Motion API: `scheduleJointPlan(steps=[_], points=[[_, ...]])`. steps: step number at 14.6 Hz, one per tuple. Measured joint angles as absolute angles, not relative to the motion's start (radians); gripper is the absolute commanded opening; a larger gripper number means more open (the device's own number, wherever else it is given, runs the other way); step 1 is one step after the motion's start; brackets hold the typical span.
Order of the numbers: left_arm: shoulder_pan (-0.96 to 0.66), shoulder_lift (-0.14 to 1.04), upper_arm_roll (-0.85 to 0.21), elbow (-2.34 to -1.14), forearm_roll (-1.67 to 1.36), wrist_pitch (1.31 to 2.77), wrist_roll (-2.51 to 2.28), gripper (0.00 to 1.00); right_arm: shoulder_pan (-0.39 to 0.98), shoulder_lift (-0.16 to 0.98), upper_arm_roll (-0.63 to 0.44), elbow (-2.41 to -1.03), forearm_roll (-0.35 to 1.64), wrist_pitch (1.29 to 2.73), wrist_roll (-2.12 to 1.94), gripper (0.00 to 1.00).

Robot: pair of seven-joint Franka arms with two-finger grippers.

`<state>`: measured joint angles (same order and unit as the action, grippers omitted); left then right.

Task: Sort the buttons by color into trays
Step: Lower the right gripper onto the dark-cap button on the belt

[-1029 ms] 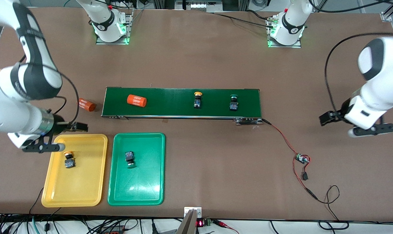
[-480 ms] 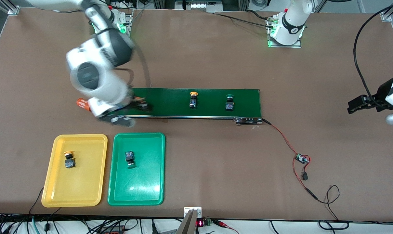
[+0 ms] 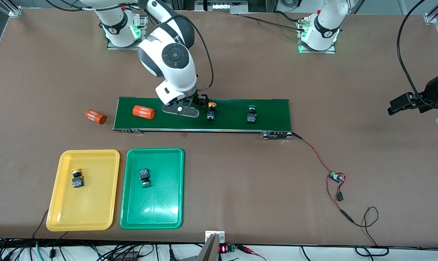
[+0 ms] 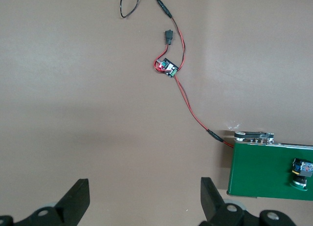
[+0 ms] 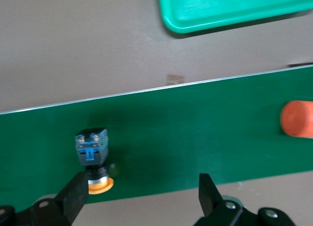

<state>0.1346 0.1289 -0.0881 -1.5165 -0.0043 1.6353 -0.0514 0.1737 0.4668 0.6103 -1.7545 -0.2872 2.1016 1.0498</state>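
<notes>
The conveyor belt [image 3: 204, 114] serves as the landmark on the brown tabletop [image 3: 240, 188]. The right gripper [image 3: 192, 107] hangs over the belt, fingers spread wide and holding nothing, just beside the yellow-capped button on the belt [image 3: 211, 111]; in the right wrist view that button [image 5: 93, 157] sits close to one finger [image 5: 73, 196] without being between the two. Also on the belt, the green-capped button on the belt [image 3: 251, 114] stands toward the left arm's end, and an orange cylinder on the belt [image 3: 143, 112] lies toward the right arm's end. A second orange cylinder [image 3: 96, 116] lies on the tabletop just off the belt's end on the right arm's side. Nearer the front camera than the belt sit the yellow tray [image 3: 92, 217] and the green tray [image 3: 157, 214], side by side. The yellow tray holds a yellow-capped button [image 3: 76, 177]; the green tray holds a green-capped button [image 3: 144, 177]. The left gripper [image 3: 398, 105] waits over bare tabletop well off the belt's end on the left arm's side, fingers [image 4: 78, 199] apart and empty. A red-and-black wire [image 3: 313, 150] runs from the belt to a small circuit board [image 3: 337, 177].
</notes>
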Motion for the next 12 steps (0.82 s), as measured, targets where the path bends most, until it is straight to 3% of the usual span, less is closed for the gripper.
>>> scheduleJointPlan(steps=[7,10,12], points=[[0.136,0.129,-0.088,-1.517,-0.005,1.622,-0.053,1.0,0.2,0.552,0.609,-1.811,-0.458,2.261,1.183,1.0],[0.135,0.127,-0.091,-1.517,-0.005,1.618,-0.052,1.0,0.201,0.613,0.593,-1.811,-0.51,2.323,1.218,0.87],[0.135,0.125,-0.091,-1.517,-0.005,1.618,-0.052,1.0,0.201,0.637,0.584,-1.811,-0.518,2.342,1.219,0.7]])
